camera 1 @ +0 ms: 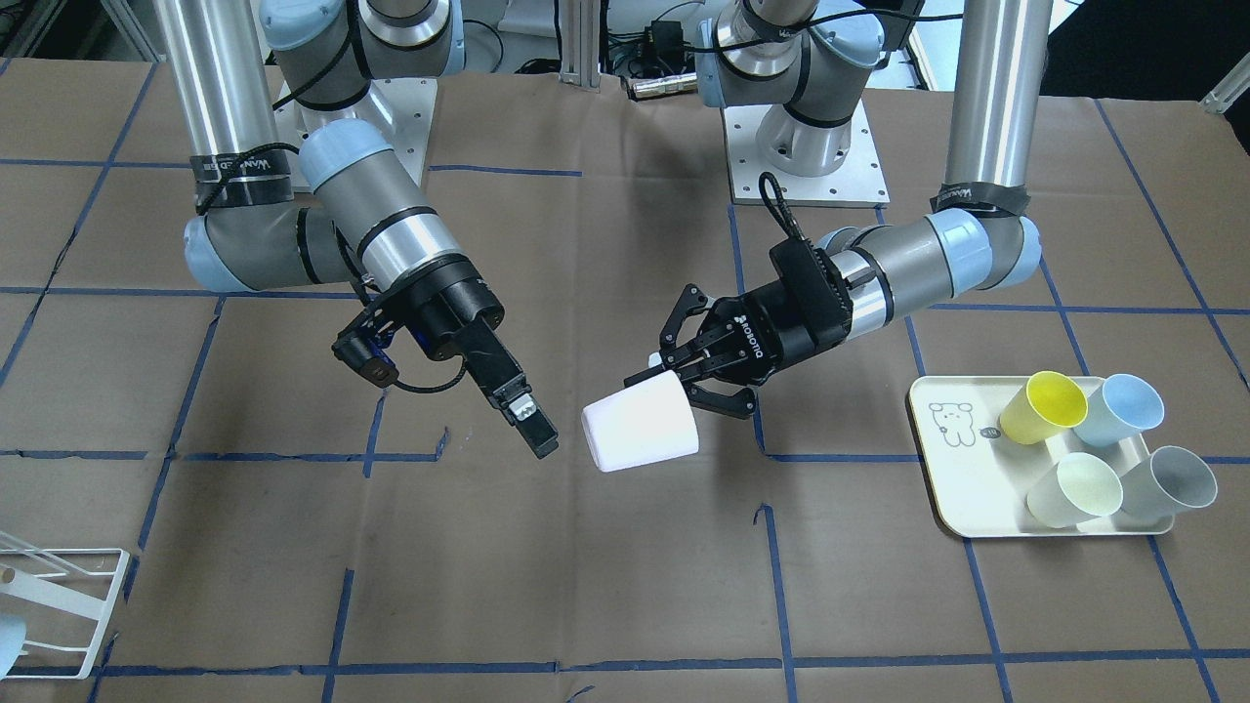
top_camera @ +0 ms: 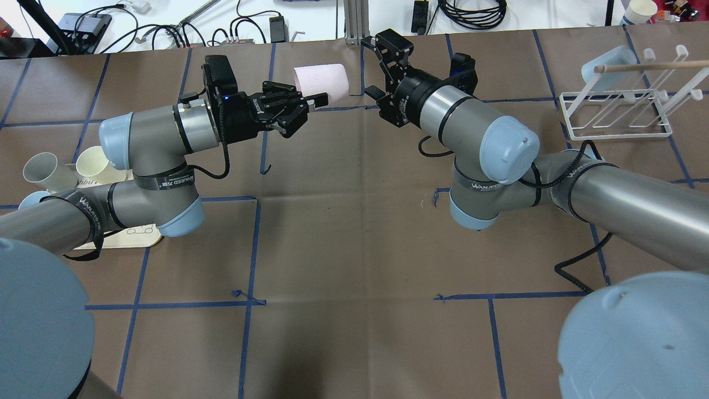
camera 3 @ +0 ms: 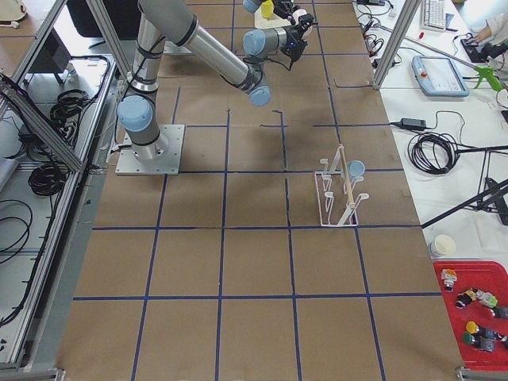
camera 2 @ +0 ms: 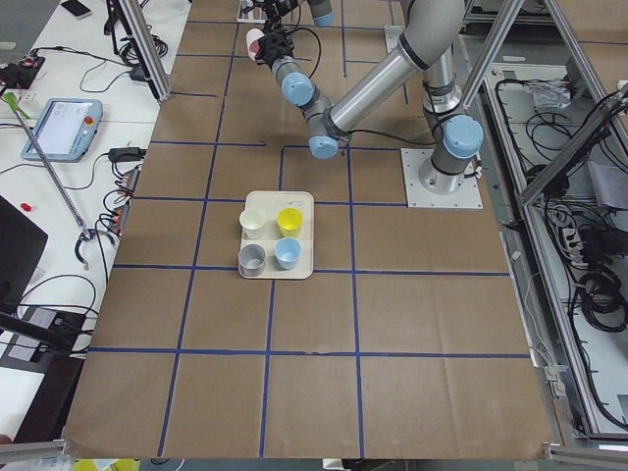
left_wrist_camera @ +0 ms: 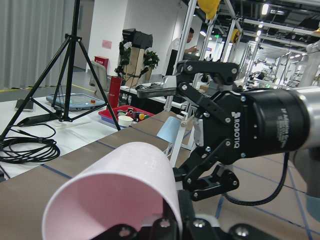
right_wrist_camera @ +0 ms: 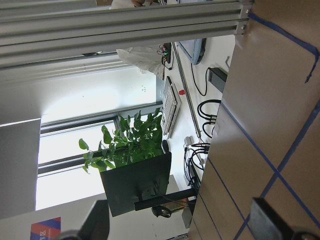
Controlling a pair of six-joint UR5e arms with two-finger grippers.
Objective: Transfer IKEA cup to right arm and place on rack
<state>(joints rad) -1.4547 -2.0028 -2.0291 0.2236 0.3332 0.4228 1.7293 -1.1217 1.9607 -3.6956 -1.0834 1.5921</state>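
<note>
On the robot's left lies the one cream rectangular tray with a bear drawing (camera 1: pixel 967 474). It carries four plastic cups standing upright: one yellow (camera 1: pixel 1045 407), one light blue (camera 1: pixel 1120 410), one pale green (camera 1: pixel 1074 490) and one grey (camera 1: pixel 1169 483).

Next comes the left arm's black two-finger gripper (top_camera: pixel 316 101). It is clamped on the rim of the single pale pink plastic IKEA cup (top_camera: pixel 321 82) and holds it sideways in the air above the table's middle, base pointing toward the other arm.

Just beside that base, and apart from it, hangs the right arm's black two-finger gripper (top_camera: pixel 370 66). Its fingers are spread wide and hold nothing.

Farthest right stands the one small white wire-frame rack (top_camera: pixel 612 134), with one pale blue cup (top_camera: pixel 606 61) already hung on it.

In all there are six cups, two arms, one tray and one rack.

By my reading, the pick-up is done and the hand-over is set up but not made. The right fingers must yet close on the cup, the left ones must let go, and the carry to the rack and the placing there remain.
</note>
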